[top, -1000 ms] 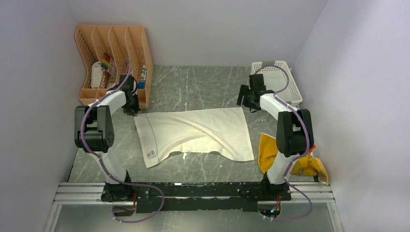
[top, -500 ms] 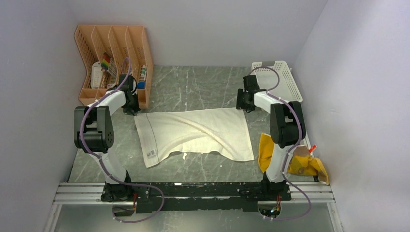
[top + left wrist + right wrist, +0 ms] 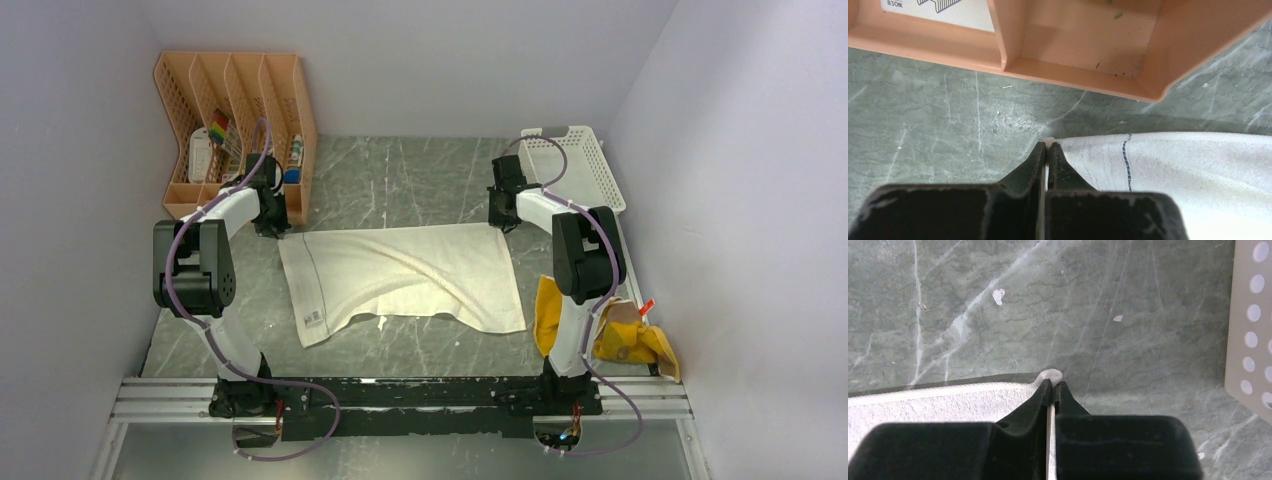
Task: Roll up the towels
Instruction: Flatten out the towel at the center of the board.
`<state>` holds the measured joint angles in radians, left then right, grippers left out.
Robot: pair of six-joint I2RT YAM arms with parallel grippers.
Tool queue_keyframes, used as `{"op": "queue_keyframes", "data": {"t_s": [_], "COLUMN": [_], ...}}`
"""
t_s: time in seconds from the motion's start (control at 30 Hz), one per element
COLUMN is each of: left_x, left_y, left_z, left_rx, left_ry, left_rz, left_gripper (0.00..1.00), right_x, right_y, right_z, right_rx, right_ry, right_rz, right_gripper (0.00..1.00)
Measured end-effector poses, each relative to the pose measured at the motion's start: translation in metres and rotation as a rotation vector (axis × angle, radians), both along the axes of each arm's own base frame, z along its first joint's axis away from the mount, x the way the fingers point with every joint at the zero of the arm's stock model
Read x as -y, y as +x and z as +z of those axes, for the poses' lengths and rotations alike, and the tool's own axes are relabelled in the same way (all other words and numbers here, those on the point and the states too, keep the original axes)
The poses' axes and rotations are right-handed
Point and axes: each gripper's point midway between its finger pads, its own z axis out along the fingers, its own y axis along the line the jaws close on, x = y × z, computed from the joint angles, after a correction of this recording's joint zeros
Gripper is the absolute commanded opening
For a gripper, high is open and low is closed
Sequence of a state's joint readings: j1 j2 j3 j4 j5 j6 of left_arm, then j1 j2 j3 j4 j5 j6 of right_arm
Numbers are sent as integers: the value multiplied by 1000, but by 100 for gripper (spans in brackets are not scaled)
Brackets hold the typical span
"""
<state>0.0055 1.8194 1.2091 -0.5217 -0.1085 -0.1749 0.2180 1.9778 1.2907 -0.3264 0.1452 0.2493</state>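
Table [image 3: 400,180]: grey marbled slab, slick-looking; a towel dragged across it may slide as one sheet rather than curl over itself.

Cream-white towel [image 3: 400,275]: spread mid-table, not rolled at all; far edge fairly straight between the arms; near edge ragged, near-left part hanging lower than the rest, creases running across the middle; a roll begun from the far edge would likely pick up those creases and come out lopsided or cone-shaped.

Orange organiser [image 3: 235,120]: just beyond the left arm, its base lip close to the fingers in the left wrist view; any lift or backward swing on that side risks a knock.

White basket [image 3: 585,165]: just beside the right arm at the far right; same hazard there.

Mustard-yellow towel [image 3: 552,312]: bunched by the right arm's base, near the cream one's near-right corner; could get swept along.

Left gripper [image 3: 1047,146]: clamped on the far-left corner, hem caught right at the fingertips.

Right gripper [image 3: 1053,384]: clenched on the far-right corner; only a small nub of cloth pokes past the tips; thin bite, so a tug or uneven pull between the arms could slip it free and drop that side.
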Motion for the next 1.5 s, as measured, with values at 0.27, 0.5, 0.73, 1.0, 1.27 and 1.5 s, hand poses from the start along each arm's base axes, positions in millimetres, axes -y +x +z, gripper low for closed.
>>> {"op": "queue_keyframes", "data": {"t_s": [0.27,0.5,0.73,1.0,1.27,1.5], "left_x": [4,17,42,79,93,102], "left_y": [7,45,88,141,187,206], "left_z": [9,64,123,149,146,118], "left_rx": [20,179,345,474,541,548], "left_ry": [-21,-46,-36,1,-1,-9], "left_rz": [3,-27,-111,-250,-329,-379], "left_gripper": [7,7,7,7,7,7], "right_x": [8,21,34,49,56,60], "right_y": [0,5,24,48,80,94], "right_z": [3,33,73,91,99,85], "right_rx": [14,93,238,304,364,352], "right_ry": [-17,-23,-11,-5,-8,-41], "right_rz": [-46,-120,-195,-251,-252,-220], "right_gripper": [0,0,0,0,0,0]}}
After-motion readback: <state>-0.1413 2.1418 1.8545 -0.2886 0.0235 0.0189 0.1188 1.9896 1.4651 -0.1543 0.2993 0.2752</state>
